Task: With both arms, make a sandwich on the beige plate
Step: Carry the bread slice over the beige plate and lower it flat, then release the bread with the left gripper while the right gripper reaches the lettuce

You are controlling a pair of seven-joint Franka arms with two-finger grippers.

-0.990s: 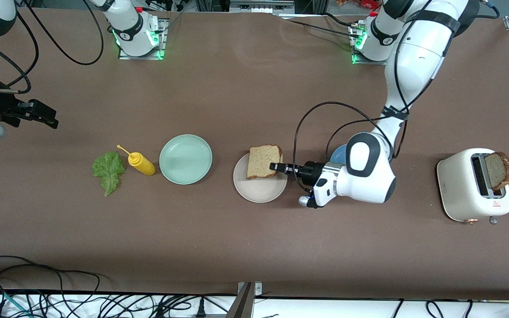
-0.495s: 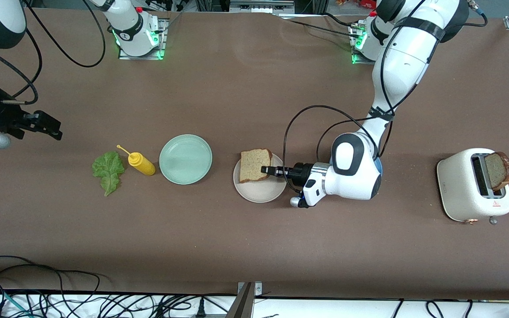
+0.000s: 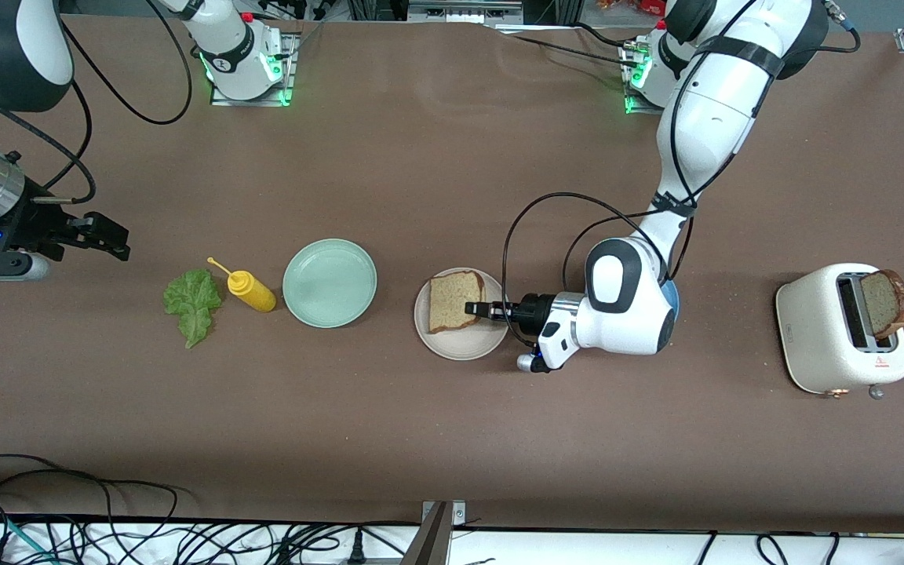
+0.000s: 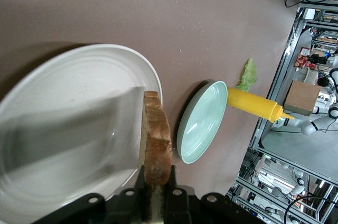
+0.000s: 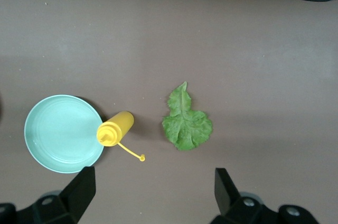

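Tan, brown-crusted bread slice (image 3: 452, 301) over the beige plate (image 3: 460, 345), seemingly pinched by left hand (image 3: 474, 308); right hand (image 5: 153, 192) wide.

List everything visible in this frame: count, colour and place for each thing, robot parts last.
bread slice: 1, tan with brown crust, over the beige plate, gripped at its edge
beige plate: 1, pale beige, mid-table
mint-green plate: 1, beside the beige plate, toward the right arm's end
mustard bottle: 1, yellow, lying beside the mint-green plate
lettuce leaf: 1, green, beside the bottle
toaster: 1, cream, at the left arm's end
toast: 1, brown, standing in the toaster
blue plate: 1, mostly hidden under the left arm
left gripper: shut on the bread slice
right gripper: open, above the lettuce and bottle
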